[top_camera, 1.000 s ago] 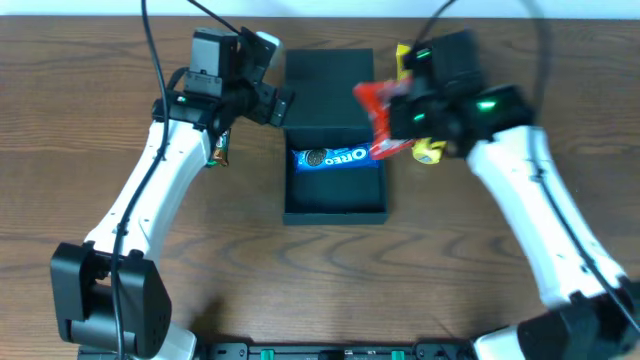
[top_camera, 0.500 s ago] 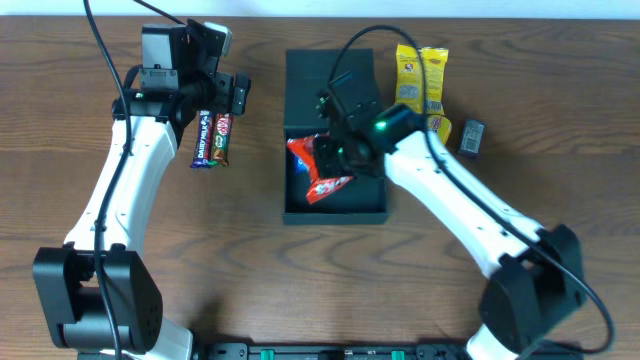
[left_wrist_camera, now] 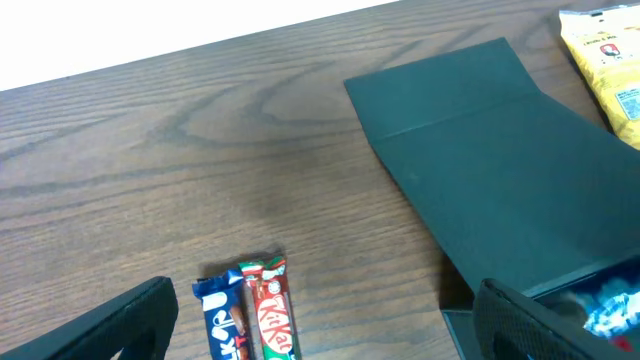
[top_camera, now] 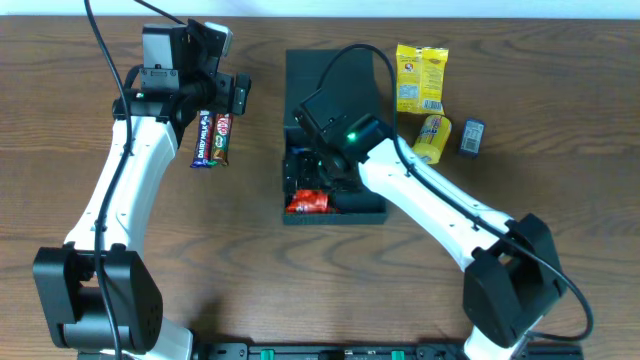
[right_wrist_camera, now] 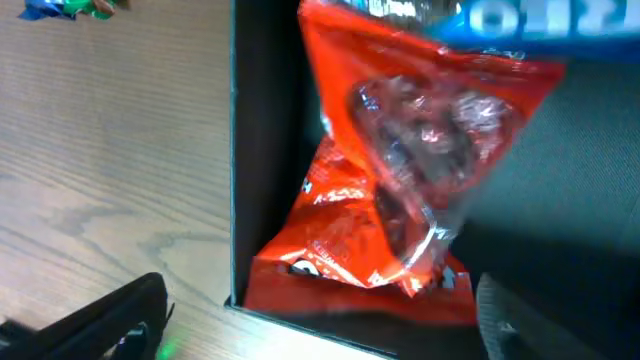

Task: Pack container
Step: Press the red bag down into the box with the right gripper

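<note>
The container point(top_camera: 365, 205) is a dark teal box lying open mid-table, its flap lid point(top_camera: 330, 75) folded back. Inside, a red snack packet point(top_camera: 307, 202) lies at the front, filling the right wrist view point(right_wrist_camera: 390, 180), with a blue Oreo pack point(right_wrist_camera: 530, 18) behind it. My right gripper point(top_camera: 305, 180) hangs open over the box's front left corner point(right_wrist_camera: 330, 335), released from the packet. My left gripper point(top_camera: 230, 100) is open and empty left of the box, above a KitKat bar point(left_wrist_camera: 272, 310) and a blue chocolate bar point(left_wrist_camera: 225, 325).
Two yellow packets point(top_camera: 421, 77) point(top_camera: 431, 138) and a small dark packet point(top_camera: 473, 137) lie right of the container. The two chocolate bars point(top_camera: 212, 138) lie on the wooden table to its left. The lid point(left_wrist_camera: 490, 150) lies flat behind the box.
My right gripper carried the red packet down into the container and opened, leaving it at the front of the box. My left arm swung left to the chocolate bars, then stayed still.
</note>
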You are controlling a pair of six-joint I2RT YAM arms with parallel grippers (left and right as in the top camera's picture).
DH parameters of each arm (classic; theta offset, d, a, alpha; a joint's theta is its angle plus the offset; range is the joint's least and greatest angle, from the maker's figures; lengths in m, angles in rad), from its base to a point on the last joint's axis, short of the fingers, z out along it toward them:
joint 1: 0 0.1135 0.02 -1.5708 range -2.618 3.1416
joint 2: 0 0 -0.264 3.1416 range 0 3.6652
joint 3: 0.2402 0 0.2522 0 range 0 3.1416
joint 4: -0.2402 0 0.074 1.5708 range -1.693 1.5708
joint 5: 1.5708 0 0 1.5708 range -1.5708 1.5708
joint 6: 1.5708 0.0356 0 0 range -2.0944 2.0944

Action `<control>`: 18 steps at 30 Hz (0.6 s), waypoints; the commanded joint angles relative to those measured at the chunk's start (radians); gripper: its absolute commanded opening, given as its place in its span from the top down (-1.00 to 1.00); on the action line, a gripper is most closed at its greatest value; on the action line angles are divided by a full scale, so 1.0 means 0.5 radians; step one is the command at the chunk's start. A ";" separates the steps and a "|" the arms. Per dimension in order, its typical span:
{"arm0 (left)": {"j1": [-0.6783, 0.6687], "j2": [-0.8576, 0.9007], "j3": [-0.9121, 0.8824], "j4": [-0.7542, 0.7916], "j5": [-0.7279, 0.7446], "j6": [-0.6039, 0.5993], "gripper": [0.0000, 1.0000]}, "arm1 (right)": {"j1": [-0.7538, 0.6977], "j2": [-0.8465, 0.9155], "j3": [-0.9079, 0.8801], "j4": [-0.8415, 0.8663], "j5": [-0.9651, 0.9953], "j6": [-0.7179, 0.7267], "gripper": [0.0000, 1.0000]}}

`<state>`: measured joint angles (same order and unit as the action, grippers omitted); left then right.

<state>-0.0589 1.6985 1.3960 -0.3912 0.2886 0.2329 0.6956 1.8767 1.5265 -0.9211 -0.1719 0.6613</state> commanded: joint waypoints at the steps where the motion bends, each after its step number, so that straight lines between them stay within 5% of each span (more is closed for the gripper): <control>1: 0.012 0.002 0.028 0.007 0.002 0.013 -0.90 | -0.004 0.005 -0.005 0.002 0.112 0.048 -0.95; 5: 0.012 0.002 0.028 0.007 0.001 0.013 -0.91 | -0.076 -0.129 -0.003 -0.004 0.188 -0.051 -0.67; 7: 0.012 0.002 0.028 0.007 0.001 0.013 -0.90 | -0.098 -0.190 -0.003 -0.013 0.217 -0.164 0.18; 11: 0.012 0.002 0.028 0.008 0.001 0.013 -0.91 | -0.095 -0.172 -0.014 -0.044 0.224 -0.340 0.90; 18: 0.012 0.002 0.028 0.006 0.001 0.011 -0.91 | -0.096 0.077 -0.030 -0.019 0.199 -0.519 0.97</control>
<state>-0.0589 1.6985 1.3960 -0.3912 0.2886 0.2329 0.6472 1.8534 1.5249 -0.9295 -0.0799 0.4637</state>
